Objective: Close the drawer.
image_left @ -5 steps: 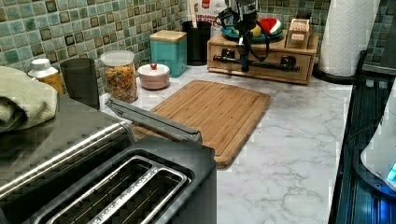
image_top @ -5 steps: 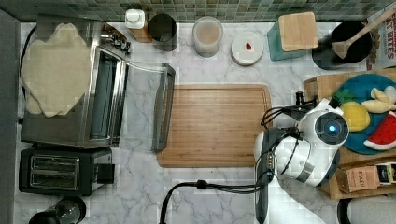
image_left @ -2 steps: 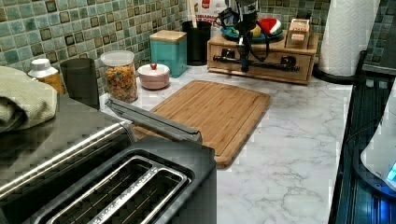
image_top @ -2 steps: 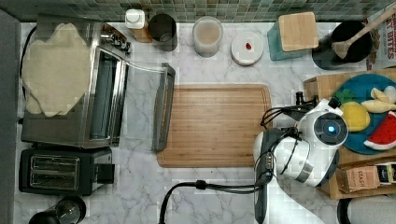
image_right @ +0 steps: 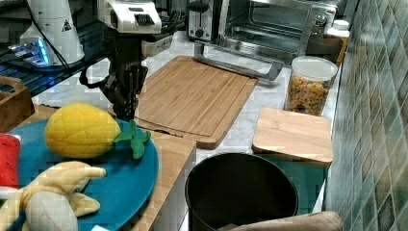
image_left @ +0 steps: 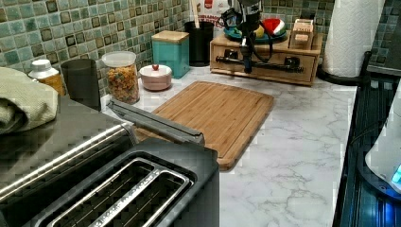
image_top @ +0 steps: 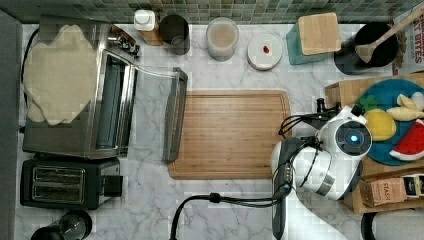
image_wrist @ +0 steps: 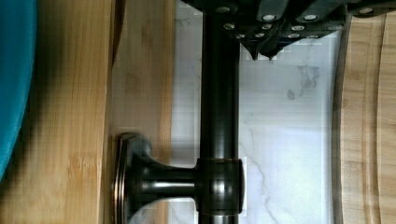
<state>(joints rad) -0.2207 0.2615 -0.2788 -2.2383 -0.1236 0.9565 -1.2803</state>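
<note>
The drawer [image_left: 276,75] is set in a low wooden box, and its front looks about flush with the box in the left view. A dark bar handle [image_left: 269,65] runs across that front. My gripper [image_left: 247,66] points straight down against the bar. In the wrist view the handle [image_wrist: 219,116] stands off the drawer front [image_wrist: 140,84], and my gripper [image_wrist: 262,53] is shut, its tips beside the bar on the side away from the drawer. In the right view the gripper [image_right: 126,108] hangs by the box edge. The drawer's inside is hidden.
A blue plate [image_top: 387,92] with toy fruit rests on the box top. A bamboo cutting board [image_top: 232,132] lies just in front of the drawer. A toaster oven [image_top: 107,100] with its door down and a toaster [image_top: 62,182] stand at the top view's left.
</note>
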